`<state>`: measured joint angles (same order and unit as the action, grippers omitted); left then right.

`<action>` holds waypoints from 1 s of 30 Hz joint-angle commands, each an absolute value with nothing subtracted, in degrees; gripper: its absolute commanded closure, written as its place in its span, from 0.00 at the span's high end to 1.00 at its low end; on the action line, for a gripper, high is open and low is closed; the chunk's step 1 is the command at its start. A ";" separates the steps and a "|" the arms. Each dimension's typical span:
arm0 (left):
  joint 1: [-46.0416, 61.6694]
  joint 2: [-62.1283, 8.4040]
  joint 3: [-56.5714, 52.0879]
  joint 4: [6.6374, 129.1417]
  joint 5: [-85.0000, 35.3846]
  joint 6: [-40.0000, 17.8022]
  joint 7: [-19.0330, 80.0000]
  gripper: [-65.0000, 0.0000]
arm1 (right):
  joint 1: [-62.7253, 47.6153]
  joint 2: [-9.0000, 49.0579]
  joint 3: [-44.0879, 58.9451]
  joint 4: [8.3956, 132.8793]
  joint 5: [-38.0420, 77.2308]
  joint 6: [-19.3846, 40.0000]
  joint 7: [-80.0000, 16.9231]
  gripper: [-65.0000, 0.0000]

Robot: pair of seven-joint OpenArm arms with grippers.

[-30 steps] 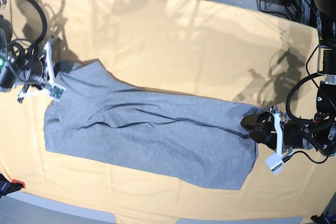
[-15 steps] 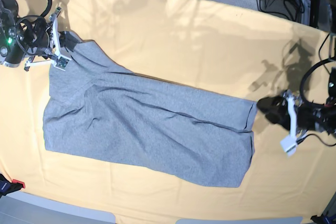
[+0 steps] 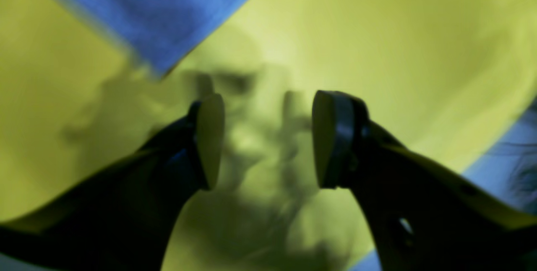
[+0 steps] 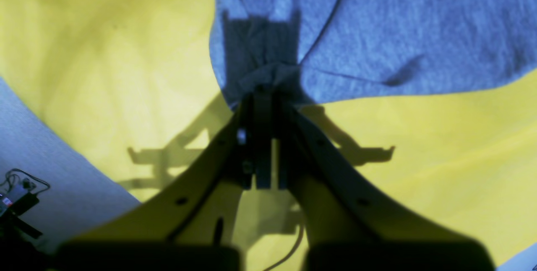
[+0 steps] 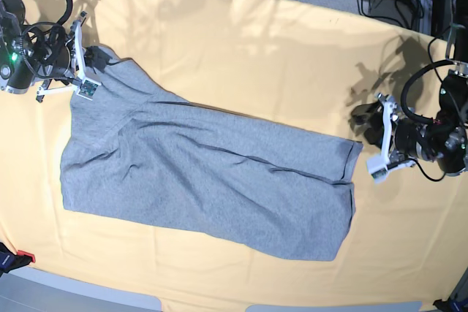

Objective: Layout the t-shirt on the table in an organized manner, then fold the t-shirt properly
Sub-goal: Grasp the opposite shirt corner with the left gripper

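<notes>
The grey t-shirt [image 5: 205, 177] lies spread, plain side up, on the yellow table [image 5: 256, 56]. My right gripper [image 4: 264, 95] is clamped on a bunched corner; my left gripper [image 3: 264, 136] hovers wide and empty beside the shirt. Pulling one-sided could skew or wrinkle it.

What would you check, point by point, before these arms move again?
1. Right gripper shut on the shirt corner: ok.
2. Left gripper open, holding nothing: ok.
3. Left gripper clear of the shirt's edge: ok, only table under it.
4. Shirt lying flat: not ok, creases run across it.
5. Shirt fully on the table: ok.
6. Lettered side up or down: cannot tell, only plain grey shows.
</notes>
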<state>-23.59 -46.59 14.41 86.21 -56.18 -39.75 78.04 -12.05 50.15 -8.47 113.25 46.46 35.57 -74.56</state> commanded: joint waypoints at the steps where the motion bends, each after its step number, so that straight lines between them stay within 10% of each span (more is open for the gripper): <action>1: -25.15 -48.71 15.42 88.03 -51.57 -40.00 74.11 0.52 | -11.40 51.46 -7.81 113.91 46.39 35.57 -74.63 0.00; 13: -27.79 -53.15 36.27 89.86 -2.61 -40.00 29.45 0.52 | -11.42 51.44 -7.81 113.91 46.44 35.55 -74.61 0.00; 30: -33.45 -44.62 38.74 76.09 4.01 -40.00 20.34 0.52 | -11.42 51.44 -7.81 113.91 46.41 35.59 -74.59 0.00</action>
<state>-32.51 -43.97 38.98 76.01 3.27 -39.94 19.84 -12.03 50.15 -8.47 113.25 46.48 35.57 -74.56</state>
